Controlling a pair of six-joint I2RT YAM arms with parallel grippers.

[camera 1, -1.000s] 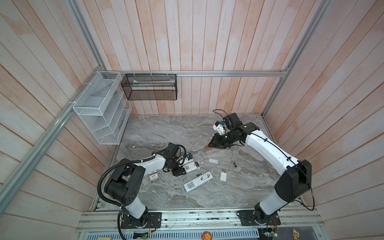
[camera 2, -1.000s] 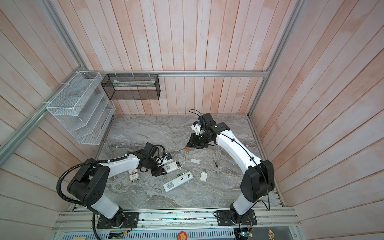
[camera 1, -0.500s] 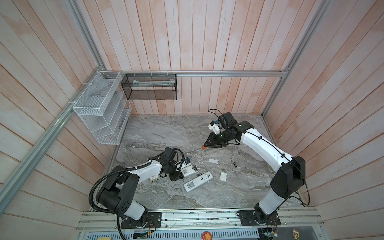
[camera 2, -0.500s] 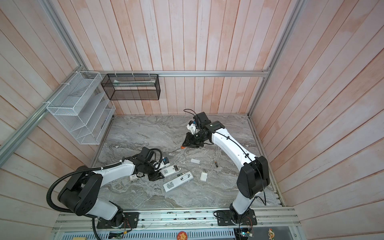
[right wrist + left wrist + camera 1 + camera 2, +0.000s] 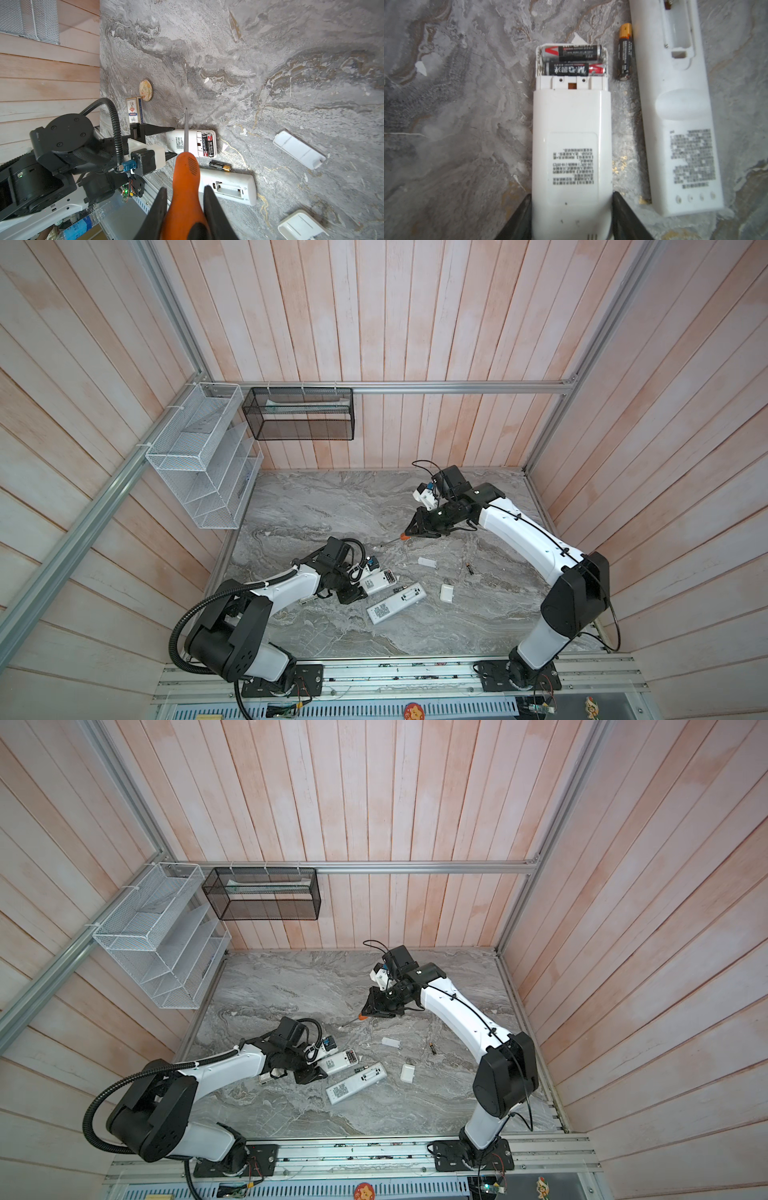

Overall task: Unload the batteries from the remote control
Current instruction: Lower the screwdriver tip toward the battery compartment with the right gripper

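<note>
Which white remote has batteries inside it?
The shorter remote, held in the left gripper: two black batteries sit in its open compartment. The longer remote beside it has an empty compartment.

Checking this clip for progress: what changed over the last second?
The right gripper, shut on the orange-handled screwdriver, carried it leftward in both top views, toward the remote clamped by the left gripper. The left arm swung its elbow further left. Unchanged: both grips, two batteries in that remote, the other remote, the loose battery, the covers.
</note>
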